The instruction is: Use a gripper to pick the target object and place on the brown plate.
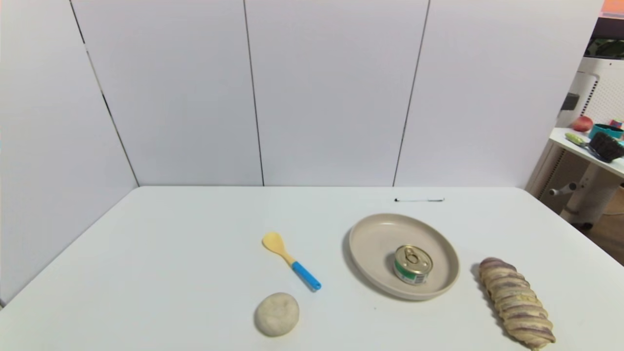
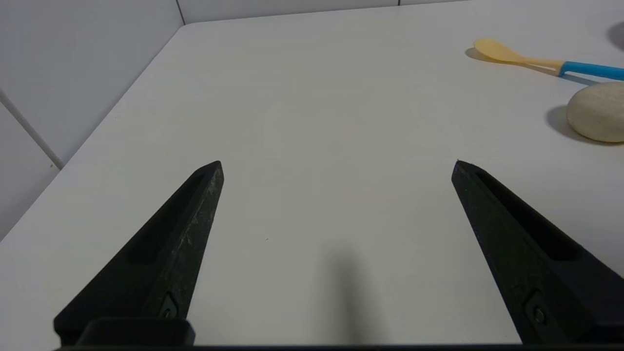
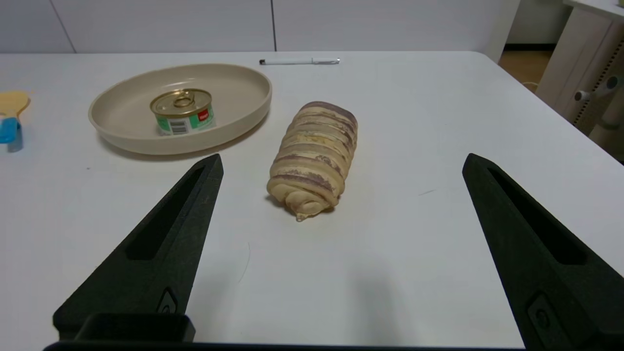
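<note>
progress: the can [image 1: 413,264] already stands inside the plate [image 1: 370,239], so I judge the placing done; nothing left but staying clear | pose: can upright, lid up, axis vertical (pull-tab ring toward the far wall) | tools: my right gripper [image 3: 341,163] spread wide, empty, near the bread loaf [image 3: 314,158]; my left gripper [image 2: 339,165] likewise, over bare table [image 2: 312,97]

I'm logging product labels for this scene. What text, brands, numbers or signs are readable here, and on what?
Nothing reads clearly.
Can on the plate: a red patch with white lettering on the green and white label, too blurred to read.
Same can: a barcode, digits too small.
Pen: no legible print.
</note>
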